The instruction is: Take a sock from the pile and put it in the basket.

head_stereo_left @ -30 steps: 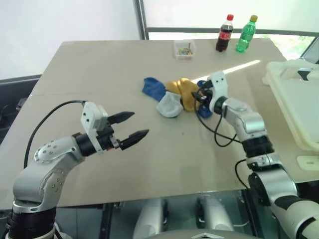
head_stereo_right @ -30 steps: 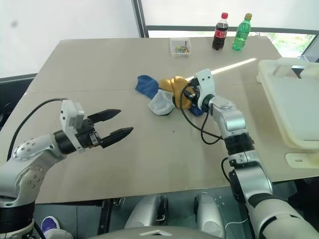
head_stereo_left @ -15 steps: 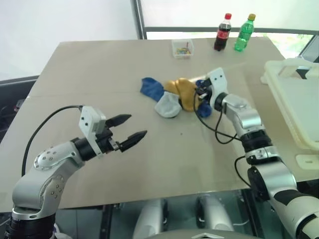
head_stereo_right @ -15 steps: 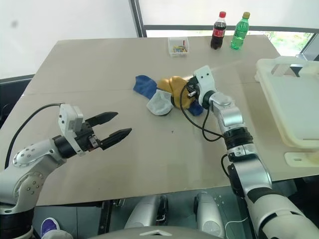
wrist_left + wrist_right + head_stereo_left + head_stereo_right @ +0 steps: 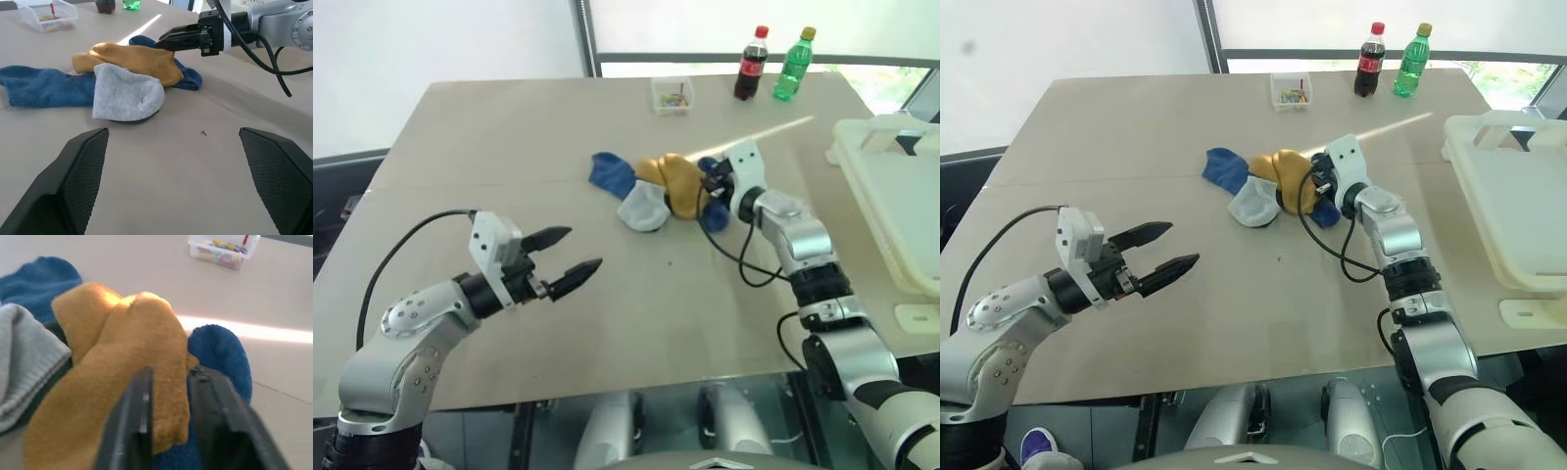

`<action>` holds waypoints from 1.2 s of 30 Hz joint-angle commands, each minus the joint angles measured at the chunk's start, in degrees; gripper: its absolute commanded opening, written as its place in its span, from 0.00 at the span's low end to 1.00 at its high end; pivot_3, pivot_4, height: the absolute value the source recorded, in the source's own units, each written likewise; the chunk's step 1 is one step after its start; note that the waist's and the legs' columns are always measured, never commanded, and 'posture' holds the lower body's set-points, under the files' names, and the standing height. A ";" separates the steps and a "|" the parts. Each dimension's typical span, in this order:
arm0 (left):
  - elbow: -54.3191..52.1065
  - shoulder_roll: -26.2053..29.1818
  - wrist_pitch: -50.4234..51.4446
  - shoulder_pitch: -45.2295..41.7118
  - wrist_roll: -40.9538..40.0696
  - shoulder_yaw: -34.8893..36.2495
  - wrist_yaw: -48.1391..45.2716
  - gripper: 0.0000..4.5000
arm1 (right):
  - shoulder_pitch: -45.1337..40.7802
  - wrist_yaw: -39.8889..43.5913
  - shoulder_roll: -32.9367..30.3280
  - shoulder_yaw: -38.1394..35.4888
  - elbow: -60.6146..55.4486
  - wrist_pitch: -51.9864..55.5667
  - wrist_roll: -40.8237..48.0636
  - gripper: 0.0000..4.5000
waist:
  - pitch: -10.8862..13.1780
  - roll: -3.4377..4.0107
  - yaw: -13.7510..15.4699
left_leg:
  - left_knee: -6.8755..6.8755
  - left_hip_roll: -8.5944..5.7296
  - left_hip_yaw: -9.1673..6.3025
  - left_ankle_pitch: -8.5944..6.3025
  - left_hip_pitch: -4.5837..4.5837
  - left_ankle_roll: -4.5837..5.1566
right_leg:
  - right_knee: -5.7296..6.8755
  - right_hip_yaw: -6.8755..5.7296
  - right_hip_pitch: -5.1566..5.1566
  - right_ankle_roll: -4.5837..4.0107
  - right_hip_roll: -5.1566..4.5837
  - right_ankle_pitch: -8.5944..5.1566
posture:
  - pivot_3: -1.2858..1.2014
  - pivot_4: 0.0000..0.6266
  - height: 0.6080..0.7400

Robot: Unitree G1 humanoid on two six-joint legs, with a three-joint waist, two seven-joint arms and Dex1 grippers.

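Note:
The pile [image 5: 656, 191] lies mid-table: a royal blue sock [image 5: 612, 171], a pale grey-white one [image 5: 644, 208], a mustard yellow one [image 5: 675, 181] and another blue one [image 5: 220, 352] beneath it. My right gripper [image 5: 710, 186] sits at the pile's right edge. In the right wrist view its two fingers [image 5: 139, 426] stand close together with the mustard sock's edge [image 5: 168, 421] between them, not yet pinched. My left gripper [image 5: 585, 247] hovers open and empty over bare table, well short of the pile. The cream-white basket [image 5: 867, 147] stands at the table's right edge.
A small clear box [image 5: 673, 95] with coloured bits, a cola bottle [image 5: 751, 65] and a green bottle [image 5: 796, 67] stand at the table's far edge. The right arm's black cable [image 5: 744, 264] loops down onto the table [image 5: 529, 127] near the pile.
My right wrist has rolled a little at the pile's edge, and its fingers are on the mustard sock. The socks lie as before. The left arm has kept still.

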 commanded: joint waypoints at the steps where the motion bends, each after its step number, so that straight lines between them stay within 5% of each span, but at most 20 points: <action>1: -1.12 0.05 -1.66 -0.06 -0.19 1.15 -0.45 1.00 | 0.05 0.46 -0.23 -0.92 -0.98 0.63 0.37 0.28 | 0.00 0.00 0.03 | 0.00 0.00 -0.01 0.00 0.00 0.00 | 0.00 0.00 0.00 0.00 0.00 0.00 | 0.52 0.24 0.94; 12: 0.58 -0.15 -3.08 -0.35 0.33 0.50 -1.01 1.00 | 1.00 1.18 -0.29 -1.58 -0.17 2.99 1.00 0.28 | 0.00 0.00 0.01 | -0.03 0.00 0.00 0.00 0.00 0.00 | -0.04 0.00 0.00 0.00 0.00 0.00 | 0.52 0.24 0.94; 16: 0.54 -0.18 -2.99 -0.77 0.22 0.10 -0.61 1.00 | 1.33 1.22 -0.31 -1.65 -0.62 3.33 1.16 0.01 | 0.00 0.00 0.01 | -0.04 0.00 0.00 0.00 0.00 0.01 | -0.05 0.00 0.00 0.00 0.00 0.00 | 0.52 0.24 0.94; 24: 0.64 -0.07 -2.04 -2.42 0.04 -0.66 -0.03 1.00 | 2.35 3.37 -0.58 -2.46 -5.98 7.23 4.05 0.01 | 0.00 0.00 0.03 | -0.08 0.00 0.00 0.00 0.00 0.01 | -0.08 0.00 0.00 0.01 0.00 0.01 | 0.52 0.24 0.94; 36: 1.32 -0.32 -0.91 -4.58 0.01 -2.80 0.42 1.00 | 9.99 11.51 -4.02 -4.46 -27.20 34.12 19.87 0.01 | 0.00 0.00 0.22 | -0.17 0.01 -0.01 -0.06 0.00 0.11 | -0.17 -0.03 0.01 0.01 -0.02 0.01 | 0.52 0.24 0.94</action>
